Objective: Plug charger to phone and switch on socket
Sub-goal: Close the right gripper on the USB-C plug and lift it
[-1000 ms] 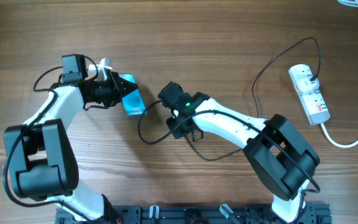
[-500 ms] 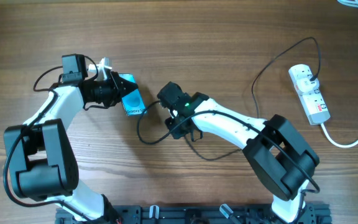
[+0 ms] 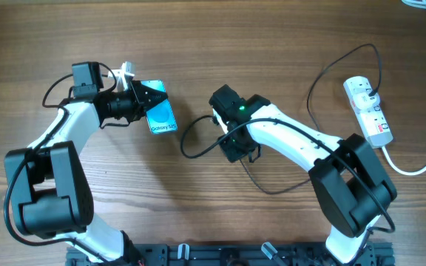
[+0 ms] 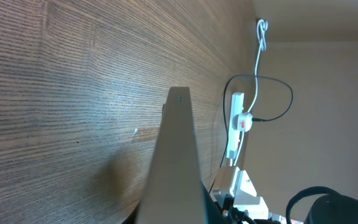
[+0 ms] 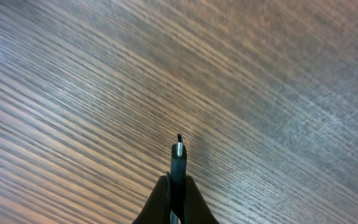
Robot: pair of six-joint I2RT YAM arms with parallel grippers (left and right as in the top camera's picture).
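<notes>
One wood-grain table point(image 3: 272, 44), beige wall point(image 4: 328, 124) beyond: left tool point(image 3: 140, 94) pinches the phone point(image 3: 161, 117), right tool point(image 5: 176, 186) pinches the charger point(image 5: 177, 163).

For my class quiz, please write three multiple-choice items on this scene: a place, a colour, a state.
1. Where on the table does the socket lie, seen from overhead? A. far right B. centre C. far left
2. The phone screen is: A. red B. teal-blue C. yellow
3. The charger plug is: A. in the phone B. held in the right fingers, apart from the phone C. loose on the table
Key: 1A, it lies near the right edge; 2B, the screen shows teal-blue; 3B, the right wrist view shows its bare tip over wood.
</notes>
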